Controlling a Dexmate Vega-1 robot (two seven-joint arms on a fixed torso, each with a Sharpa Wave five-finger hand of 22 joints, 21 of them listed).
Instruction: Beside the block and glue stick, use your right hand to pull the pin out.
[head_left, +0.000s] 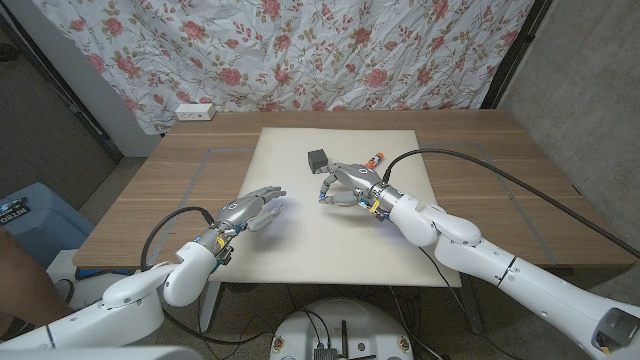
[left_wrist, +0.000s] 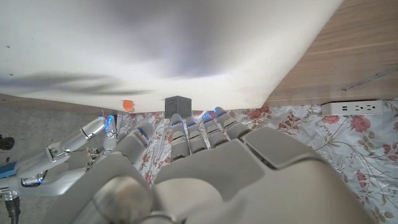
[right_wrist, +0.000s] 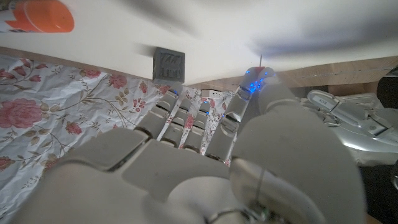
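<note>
On the wooden table (head_left: 150, 200) lay a cream mat (head_left: 330, 240), and both hands were over it. The right hand (head_left: 350, 185) sat just beside the dark grey block (head_left: 318, 159), with the glue stick (head_left: 375, 159) — its orange cap showing — close behind its fingers. In the right wrist view the block (right_wrist: 168, 63) and the glue stick's orange cap (right_wrist: 43, 15) stood apart on the mat, and a thin pin (right_wrist: 261, 61) rose just above the tip of the hand's thumb (right_wrist: 258, 84). Whether the thumb and a finger actually pinched the pin, or merely touched it, could not be told; the other fingers (right_wrist: 186, 115) reached forward, close together and slightly curled.

The left hand (head_left: 252, 208) hung over the mat well apart from the block, holding nothing — its fingers loosely spread and gently bent. In the left wrist view its fingers (left_wrist: 193, 127) pointed toward the block (left_wrist: 177, 104) and the orange cap (left_wrist: 127, 106), with the right hand (left_wrist: 74, 146) alongside.

A floral curtain (head_left: 300, 50) hung behind the table, with a white power strip (head_left: 194, 112) at its foot.
</note>
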